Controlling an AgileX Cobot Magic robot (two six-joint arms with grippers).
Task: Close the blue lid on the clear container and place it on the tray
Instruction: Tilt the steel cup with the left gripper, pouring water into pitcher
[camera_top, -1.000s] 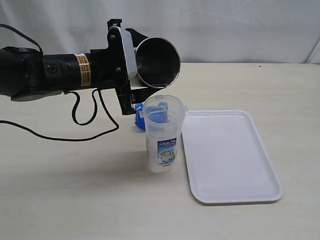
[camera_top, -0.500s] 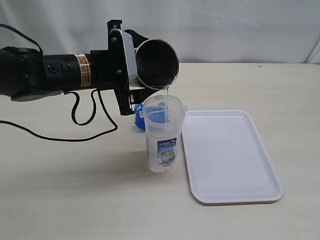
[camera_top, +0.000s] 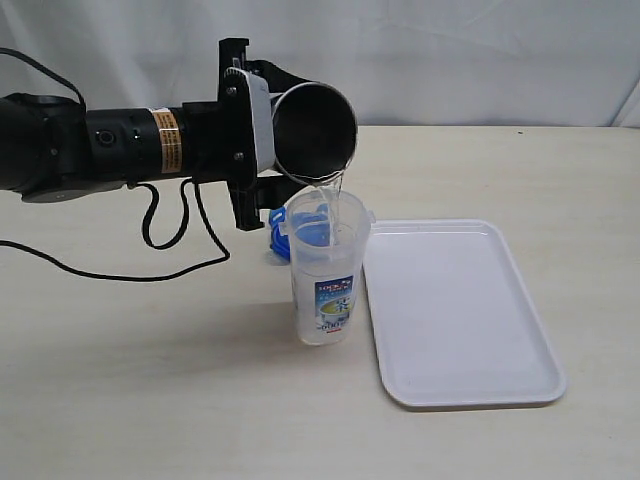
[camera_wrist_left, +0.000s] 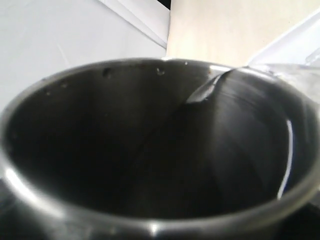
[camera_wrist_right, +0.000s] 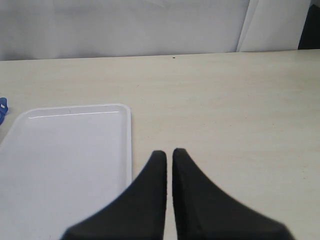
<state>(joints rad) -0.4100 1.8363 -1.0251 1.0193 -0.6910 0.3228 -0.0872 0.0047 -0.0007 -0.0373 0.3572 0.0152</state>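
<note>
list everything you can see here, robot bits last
clear container: one, clear with a blue-and-yellow label, upright on the table just left of the tray, lid off
blue lid: one, blue, on the table behind the container, mostly hidden by it
tray: one, white, flat on the table right of the container, nothing on it
steel cup: one, silver, tipped on its side above the container's mouth
water: one thin clear stream, running from the cup's lip into the container
table: one, pale beige
backdrop: white cloth behind the table
cable: one, black, looping across the table's left side
left gripper: black, clamped on the cup
right gripper: black, shut, holding nothing, over the table near the tray
</note>
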